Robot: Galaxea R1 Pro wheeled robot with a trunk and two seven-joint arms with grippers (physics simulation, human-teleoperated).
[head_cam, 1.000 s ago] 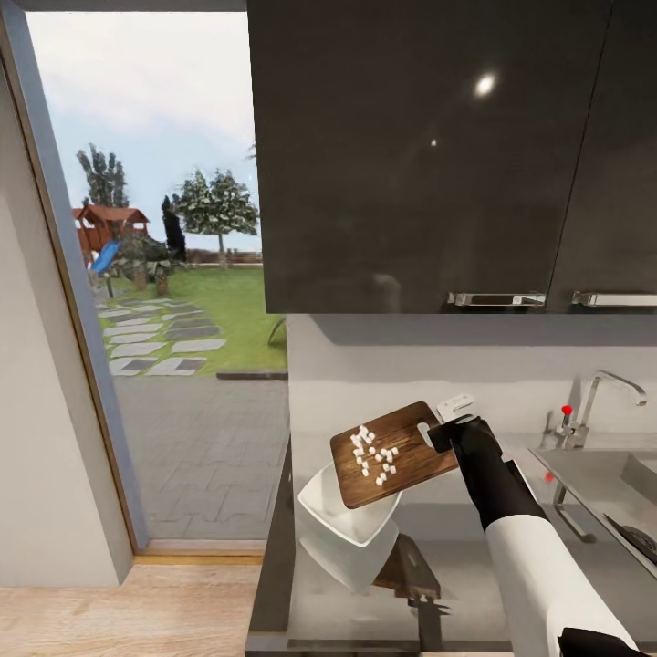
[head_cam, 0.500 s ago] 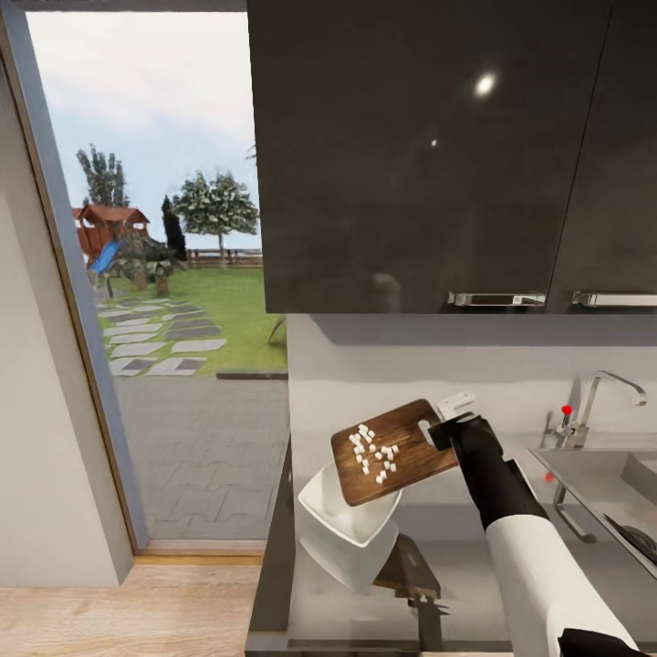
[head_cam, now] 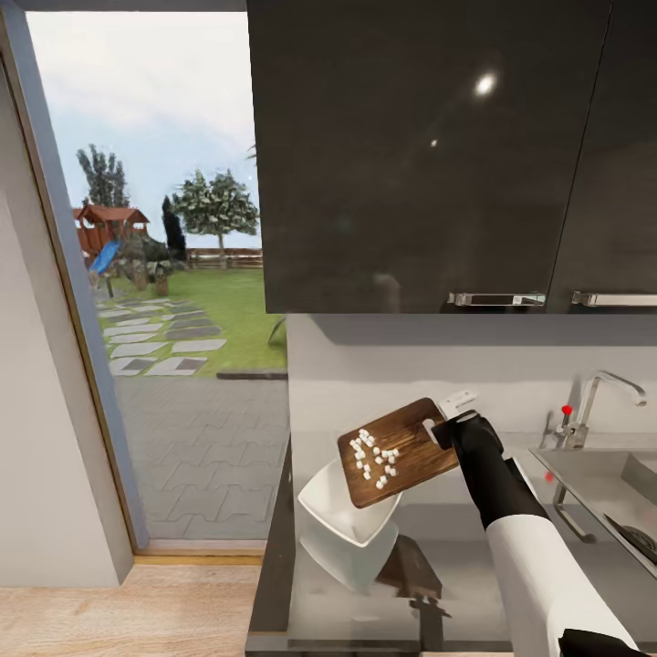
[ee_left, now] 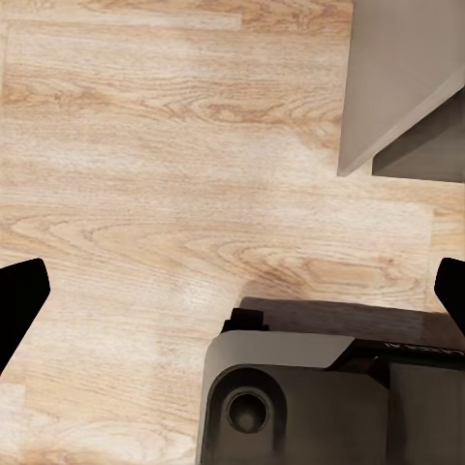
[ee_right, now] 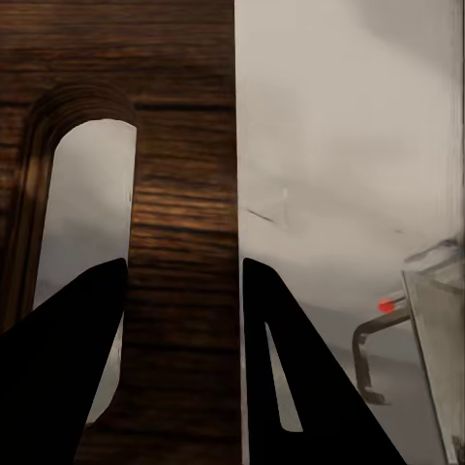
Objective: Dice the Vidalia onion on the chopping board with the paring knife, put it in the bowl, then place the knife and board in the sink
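Board (head_cam: 399, 452) with the white dice (head_cam: 372, 456) sits pinched at its handle end by my right gripper (head_cam: 446, 422), tilted low over the bowl (head_cam: 339, 511) so they can slide in, while my left gripper (ee_left: 232, 300) idles spread above floor.

Bright daylight thru doorway (head_cam: 173, 274), glare spots on glossy cabinet (head_cam: 420, 155), mirror-like countertop (head_cam: 511, 566), soft render

Head high; wrist cameras close
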